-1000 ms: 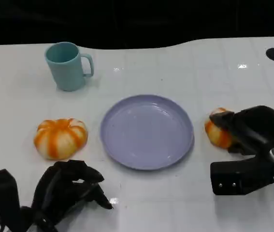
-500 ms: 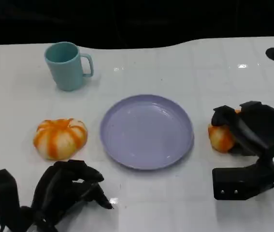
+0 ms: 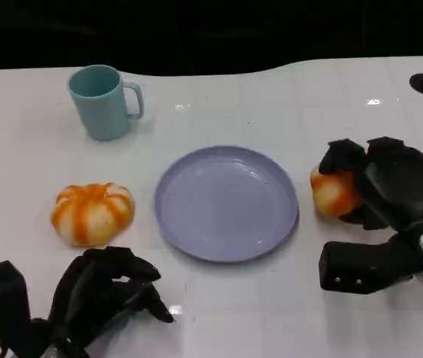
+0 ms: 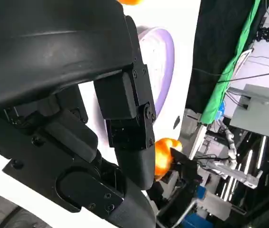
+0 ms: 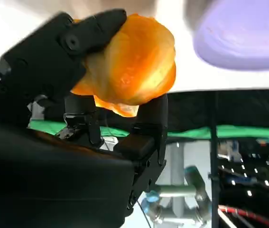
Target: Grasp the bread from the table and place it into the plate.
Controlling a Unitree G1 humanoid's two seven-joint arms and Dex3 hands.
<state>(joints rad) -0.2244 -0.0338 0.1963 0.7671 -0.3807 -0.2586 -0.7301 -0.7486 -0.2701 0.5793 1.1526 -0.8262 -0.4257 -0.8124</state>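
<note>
Right hand (image 3: 379,186) grips a bread roll (image 3: 333,192) near the right edge of the desk (image 3: 271,97), just beside the purple plate (image 3: 226,203); left hand (image 3: 103,294), fingers curled on nothing, rests at the near-left edge. A second roll (image 3: 92,212) lies left of the plate. The hold looks shallow, so the roll could slip or clip the plate's rim on the way across

Glossy white bench (image 3: 271,97), smooth, catching light spots. Smooth, faintly shiny lilac plastic-looking plate (image 3: 226,203). Matt teal mug (image 3: 104,101). Glazed, shiny orange bread (image 3: 333,192) with paler stripes. Matt black plastic on right hand (image 3: 379,183) and left hand (image 3: 103,294).
</note>
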